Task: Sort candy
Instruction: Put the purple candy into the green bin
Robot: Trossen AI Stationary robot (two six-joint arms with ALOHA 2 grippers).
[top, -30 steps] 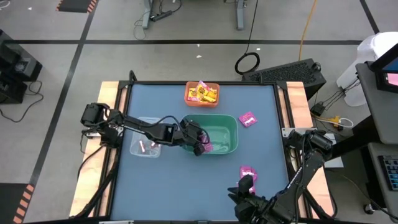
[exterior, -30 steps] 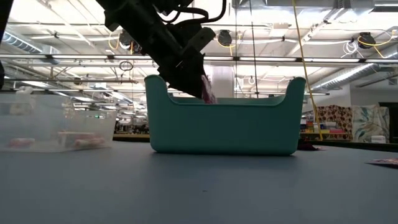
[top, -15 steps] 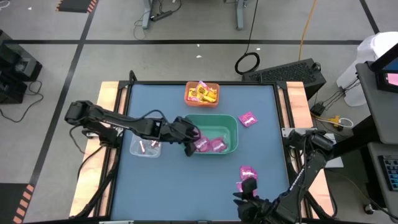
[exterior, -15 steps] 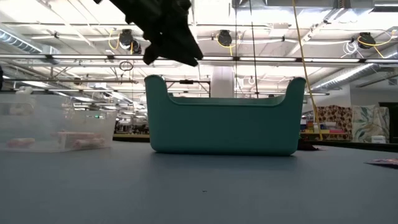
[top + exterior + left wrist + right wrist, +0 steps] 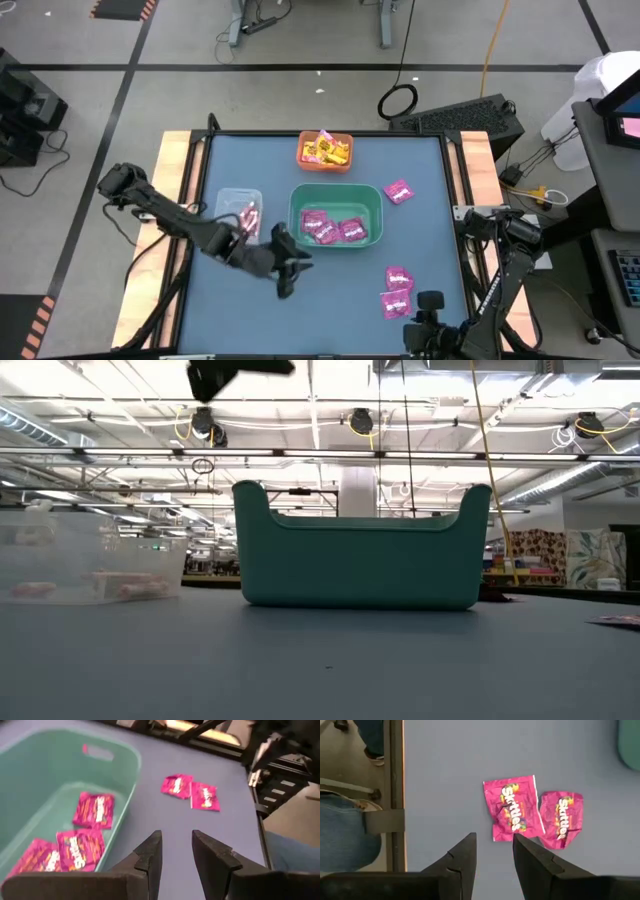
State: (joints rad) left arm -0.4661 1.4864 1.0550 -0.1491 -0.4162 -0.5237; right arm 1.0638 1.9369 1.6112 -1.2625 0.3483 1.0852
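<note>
Nearest the front edge of the table, the right gripper (image 5: 428, 300) hangs low just in front of two magenta packets (image 5: 396, 290) that lie side by side, touching, on the blue table (image 5: 420, 180), well to the front-right of the green bin (image 5: 337, 216). Its fingers (image 5: 462, 857) stand a little apart with nothing between them, just short of the nearer packet. The left gripper (image 5: 285, 283) hovers off the front-left corner of the green bin, its arm stretched in from the table's left edge, jaws parted and empty. Its wrist view looks into the bin at three pink packets (image 5: 94, 810) on the floor. Left of the bin, a clear bin (image 5: 233, 208) holds pink sticks. Right of it lies a lone magenta packet (image 5: 398, 191). Behind it, an orange bin (image 5: 325, 151) holds yellow packets. From table height the green bin's wall hides its contents.
</note>
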